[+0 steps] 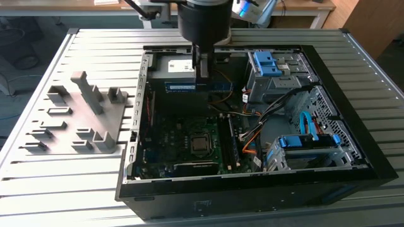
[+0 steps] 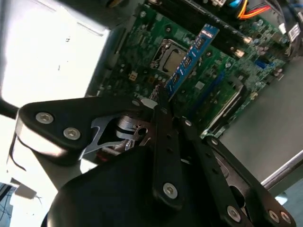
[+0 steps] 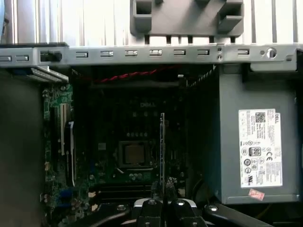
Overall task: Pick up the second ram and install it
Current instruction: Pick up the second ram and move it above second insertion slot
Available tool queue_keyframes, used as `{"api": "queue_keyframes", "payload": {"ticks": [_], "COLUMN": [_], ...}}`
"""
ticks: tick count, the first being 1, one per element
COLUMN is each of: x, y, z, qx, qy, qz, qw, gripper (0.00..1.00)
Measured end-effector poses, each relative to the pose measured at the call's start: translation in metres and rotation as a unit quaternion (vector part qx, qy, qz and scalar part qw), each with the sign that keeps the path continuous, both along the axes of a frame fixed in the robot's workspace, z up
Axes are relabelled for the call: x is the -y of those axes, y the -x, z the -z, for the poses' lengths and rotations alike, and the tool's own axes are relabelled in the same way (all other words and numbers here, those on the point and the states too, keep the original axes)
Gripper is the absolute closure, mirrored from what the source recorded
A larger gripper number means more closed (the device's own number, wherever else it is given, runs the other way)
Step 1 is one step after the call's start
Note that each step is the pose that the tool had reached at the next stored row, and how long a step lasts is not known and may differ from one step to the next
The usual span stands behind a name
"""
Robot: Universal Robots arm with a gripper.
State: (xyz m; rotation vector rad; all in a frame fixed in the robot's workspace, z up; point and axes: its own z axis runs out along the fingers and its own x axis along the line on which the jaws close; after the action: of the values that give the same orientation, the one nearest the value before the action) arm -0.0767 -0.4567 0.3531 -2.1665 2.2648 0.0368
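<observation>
Bright desk, dim case

In the exterior view, even daylight falls on the slatted desk (image 1: pixel 57 189), with a hot white glare at about 8 o'clock. The well of the case (image 1: pixel 252 201) lies in soft shadow (deepest around the motherboard (image 1: pixel 170 137)). In the second wrist view a patch outside the case wall burns out to white. The second ram (image 2: pixel 189 59) catches light there, and the pincer (image 2: pixel 162 100) clamped on it is a dark silhouette. In the first wrist view the interior is murky, with a pale label (image 3: pixel 259 149) standing out.
</observation>
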Motion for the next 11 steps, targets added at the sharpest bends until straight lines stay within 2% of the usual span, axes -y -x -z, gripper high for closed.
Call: {"api": "queue_keyframes", "payload": {"ticks": [4,11], "x": [0.0063,0.0209], "y": [-0.009,-0.022], "z": [0.0068,0.0198], "qx": [-0.0001,0.0], "qy": [0.0002,0.0], "qz": [0.0,0.0], "qw": [1.0,1.0], "gripper": [0.86,0.86]}}
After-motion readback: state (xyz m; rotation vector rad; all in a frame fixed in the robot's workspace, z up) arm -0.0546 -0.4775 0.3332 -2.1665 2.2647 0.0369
